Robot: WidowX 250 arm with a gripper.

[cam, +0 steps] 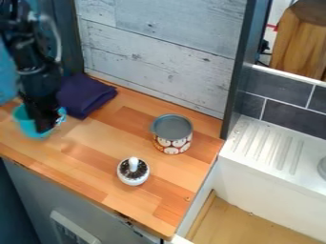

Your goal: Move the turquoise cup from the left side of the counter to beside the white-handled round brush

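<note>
Finding one black pincer [44,124], hanging at the far left over the wooden counter [81,138]. Reaching down in line with one teal cup [26,125], hiding part of its opening and near side. Being able to tell the state: clamped on the cup. Locating that cup on the counter's left part, about midway between the front and back edges.

Just to the right, counting one dark purple cloth [86,95], lying folded towards the back wall [159,52] of pale grey boards. Further right, recording one can [172,143], standing upright near the back right corner, presenting a plain grey top and a white side. On that side, observing several red-and-white mushroom-like motifs, being too small to count surely. Nearer the front edge, well apart from the cup, logging one small white pot [132,179], holding dark contents and one white upright piece [133,164].

Beyond the counter's right edge, noting one white ridged ledge [264,147], with dark tiles [290,103] rising behind. Higher up, at the upper right, registering one brown wooden block [299,43].
</note>
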